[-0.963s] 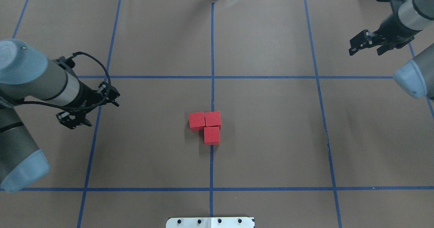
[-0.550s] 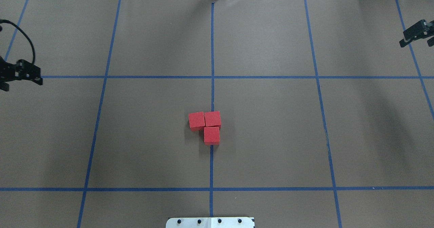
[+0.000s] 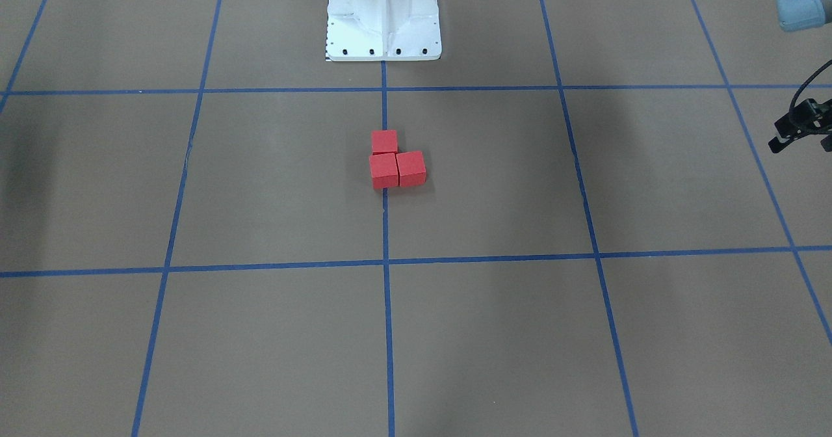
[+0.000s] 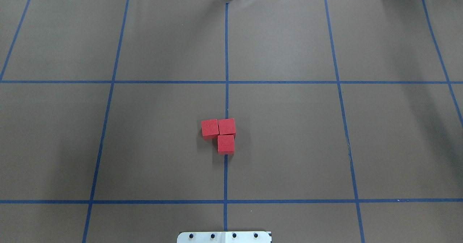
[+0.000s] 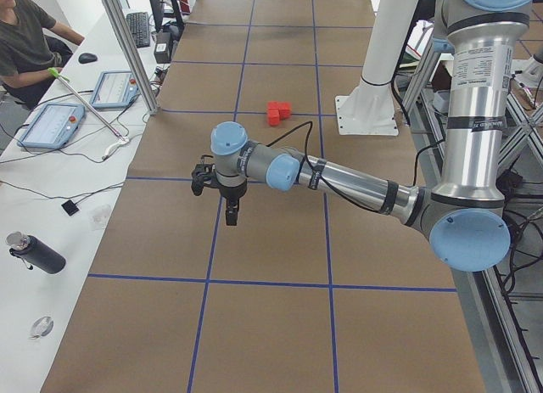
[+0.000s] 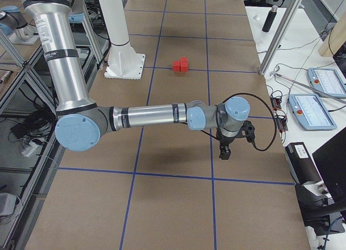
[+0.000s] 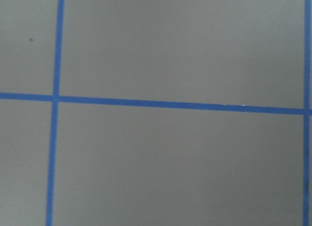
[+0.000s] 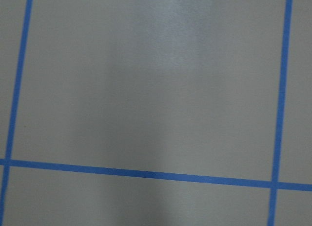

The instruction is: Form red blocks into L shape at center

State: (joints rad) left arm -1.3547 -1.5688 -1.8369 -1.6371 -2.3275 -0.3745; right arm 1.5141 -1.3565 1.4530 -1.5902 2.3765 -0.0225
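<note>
Three red blocks (image 4: 209,128) (image 4: 227,127) (image 4: 226,144) lie touching in an L on the brown centre, over the middle blue line (image 4: 226,102). They also show in the front view (image 3: 411,168), the left view (image 5: 278,113) and the right view (image 6: 181,65). My left gripper (image 3: 801,144) is at the front view's right edge, far from the blocks, fingers apart and empty; it also shows in the left view (image 5: 233,210). My right gripper (image 6: 224,150) shows only in the right view, far from the blocks; it is open and empty. Both wrist views show only paper and tape.
The white robot base plate (image 4: 224,237) sits at the near table edge. Aluminium posts (image 5: 127,49) (image 6: 281,31) stand at the table ends. A seated person (image 5: 25,36), tablets (image 5: 51,126) and a bottle (image 5: 34,253) are on the side bench.
Both arms have pulled back outward and left the overhead view, the left to the left, the right to the right. The blocks have not moved.
</note>
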